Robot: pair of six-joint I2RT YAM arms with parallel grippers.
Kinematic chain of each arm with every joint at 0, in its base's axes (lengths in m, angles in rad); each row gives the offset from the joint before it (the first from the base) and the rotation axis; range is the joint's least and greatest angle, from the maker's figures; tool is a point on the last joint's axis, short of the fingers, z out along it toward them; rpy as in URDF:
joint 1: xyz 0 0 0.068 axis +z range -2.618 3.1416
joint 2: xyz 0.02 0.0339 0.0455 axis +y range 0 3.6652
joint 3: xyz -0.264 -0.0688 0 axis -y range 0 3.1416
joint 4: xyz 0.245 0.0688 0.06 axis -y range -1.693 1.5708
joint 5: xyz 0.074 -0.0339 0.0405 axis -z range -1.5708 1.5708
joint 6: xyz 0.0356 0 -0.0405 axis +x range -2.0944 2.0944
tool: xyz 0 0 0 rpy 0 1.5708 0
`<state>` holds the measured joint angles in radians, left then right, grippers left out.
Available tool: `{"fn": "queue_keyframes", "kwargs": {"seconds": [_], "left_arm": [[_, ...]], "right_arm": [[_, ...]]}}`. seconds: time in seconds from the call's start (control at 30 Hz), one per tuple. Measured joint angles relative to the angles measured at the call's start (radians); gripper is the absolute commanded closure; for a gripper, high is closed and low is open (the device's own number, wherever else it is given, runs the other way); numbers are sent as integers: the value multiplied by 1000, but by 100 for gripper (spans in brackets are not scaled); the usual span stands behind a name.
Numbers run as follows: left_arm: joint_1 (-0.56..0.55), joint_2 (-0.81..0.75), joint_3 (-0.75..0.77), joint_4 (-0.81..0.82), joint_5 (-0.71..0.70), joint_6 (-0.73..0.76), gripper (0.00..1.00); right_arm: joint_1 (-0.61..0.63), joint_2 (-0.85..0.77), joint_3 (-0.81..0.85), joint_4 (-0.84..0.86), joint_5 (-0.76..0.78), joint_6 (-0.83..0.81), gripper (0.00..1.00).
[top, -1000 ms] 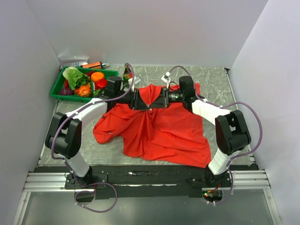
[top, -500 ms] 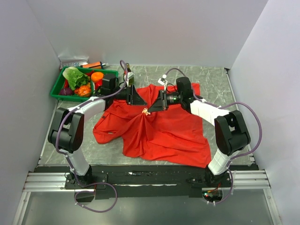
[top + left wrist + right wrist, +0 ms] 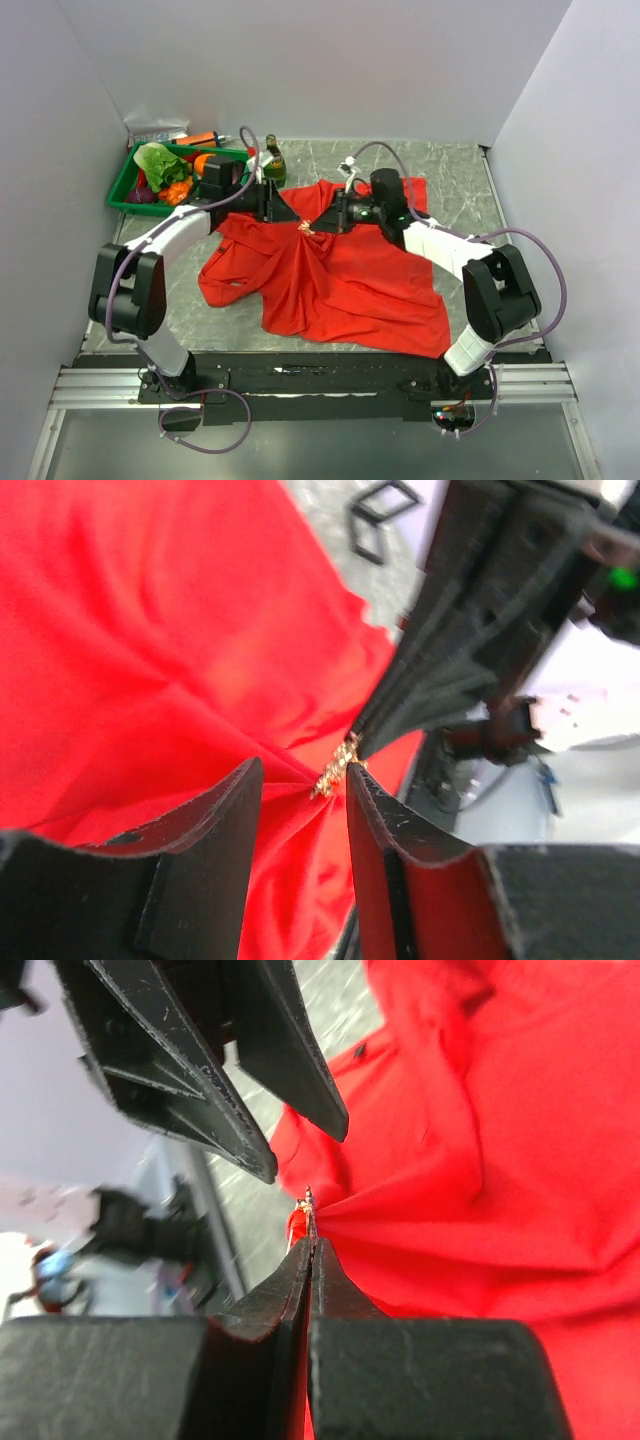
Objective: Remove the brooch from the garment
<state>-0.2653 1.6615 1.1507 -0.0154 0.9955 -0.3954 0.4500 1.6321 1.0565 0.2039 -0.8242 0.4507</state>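
At the far left of the grey marbled bench (image 3: 455,170) sits a green plastic tray (image 3: 122,185). It holds a leafy green lettuce (image 3: 160,160), a small orange vegetable (image 3: 178,190) and a dark purple one (image 3: 142,195). The left arm hides part of the tray's right end. Behind the tray lie an orange-and-black cylinder (image 3: 198,138) and a silvery packet (image 3: 155,131); any writing on them is too small to read. Just right of the tray stands a dark green bottle with a gold top (image 3: 272,158), upright, its label unreadable.

The large bright red fabric garment (image 3: 340,280) is spread over the middle of the bench. The left gripper (image 3: 283,208) hangs over its upper part, pointing right. In the left wrist view its jaws stand apart with nothing between them (image 3: 303,775), and red cloth (image 3: 150,630) fills the background.

The tiny yellowish-gold brooch (image 3: 307,229) lies between the two grippers, at the peak of a gathered fold of the garment. From the left wrist it shows just beyond the open jaws (image 3: 337,765), touching the tip of the right gripper.

The right gripper (image 3: 322,224) points left, its jaws pressed together (image 3: 310,1245). The brooch (image 3: 307,1200) pokes out at their very tip, pinched there, with the garment (image 3: 480,1160) drawn up to that point.
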Motion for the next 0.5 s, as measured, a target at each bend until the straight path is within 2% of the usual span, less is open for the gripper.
{"fn": "queue_keyframes", "kwargs": {"seconds": [0.3,0.5], "left_arm": [[69,-67,-6,-138,-115,48,57],[104,-153,-17,-219,-150,84,57]], "right_arm": [[243,8,-6,79,478,2,100],[327,130,84,143,787,6,100]]}}
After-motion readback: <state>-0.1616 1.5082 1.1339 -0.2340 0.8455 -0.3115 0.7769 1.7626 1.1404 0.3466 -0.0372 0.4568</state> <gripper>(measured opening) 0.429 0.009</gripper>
